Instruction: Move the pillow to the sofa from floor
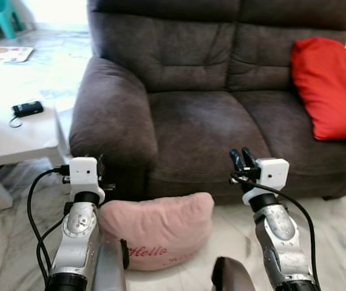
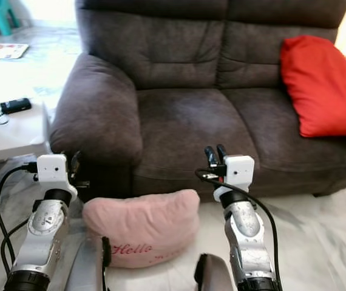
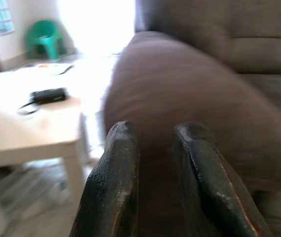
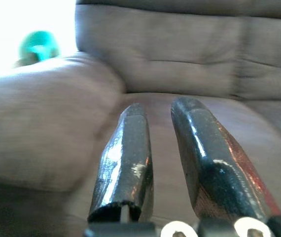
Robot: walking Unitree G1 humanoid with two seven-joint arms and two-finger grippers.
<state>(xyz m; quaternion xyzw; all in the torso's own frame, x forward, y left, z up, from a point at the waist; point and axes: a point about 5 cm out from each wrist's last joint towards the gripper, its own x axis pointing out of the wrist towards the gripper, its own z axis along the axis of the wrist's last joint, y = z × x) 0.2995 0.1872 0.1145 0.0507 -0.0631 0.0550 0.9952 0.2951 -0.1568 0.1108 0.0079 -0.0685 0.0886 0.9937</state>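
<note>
A pink pillow with "Hello" stitched on it lies on the marble floor against the front of the dark grey sofa. My left gripper hovers above the pillow's left end, close to the sofa's armrest. Above the pillow's right end, my right gripper is held before the seat cushion. In both wrist views the black fingers stand nearly together with a slim gap and nothing between them. Neither gripper touches the pillow.
A red pillow leans in the sofa's right corner. A low white table with a black device stands left of the armrest. A teal chair is far back left.
</note>
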